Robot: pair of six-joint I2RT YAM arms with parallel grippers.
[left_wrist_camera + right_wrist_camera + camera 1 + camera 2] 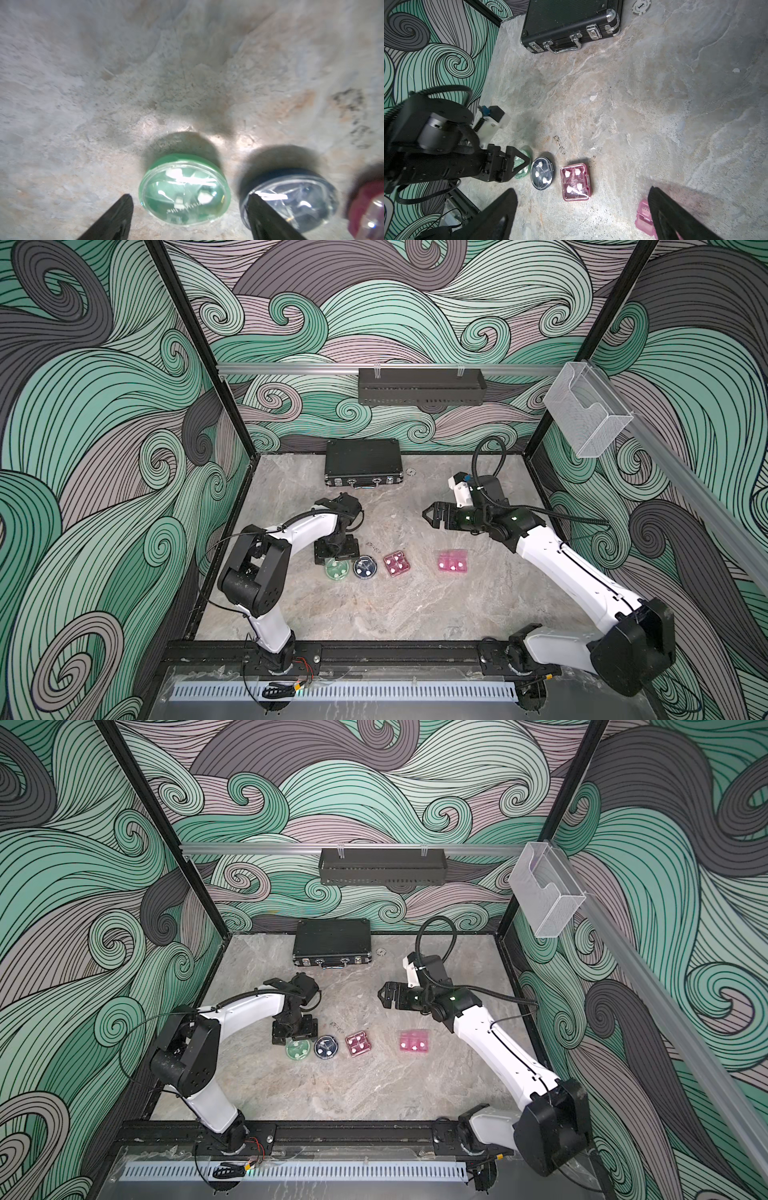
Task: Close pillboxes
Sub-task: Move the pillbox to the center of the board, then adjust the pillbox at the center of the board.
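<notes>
- We see the four pillboxes in a row on the mottled grey, stone-look table (374, 605), running from 9 to 3 o'clock across its middle in both top views.
- The round green pillbox (336, 570) sits at the 9 o'clock end. It is translucent, under a clear domed lid with white pills showing through.
- The round dark blue pillbox (365, 568) lies just beside it at 3 o'clock, also under glossy clear plastic.
- Next comes the square dark pink pillbox (397, 564), with four compartments and rounded corners.
- The rectangular light pink pillbox (452, 561) lies apart at the 3 o'clock end.
- The left gripper (190, 196) points down over the green box. Its black, wedge-shaped jaws are spread wider than the box and grip nothing.
- The right gripper (428, 517) hangs at 11 o'clock from the light pink box, its jaws wide apart and empty.
- A ribbed black briefcase (362, 462) with metal latches lies at the table's 12 o'clock edge.
</notes>
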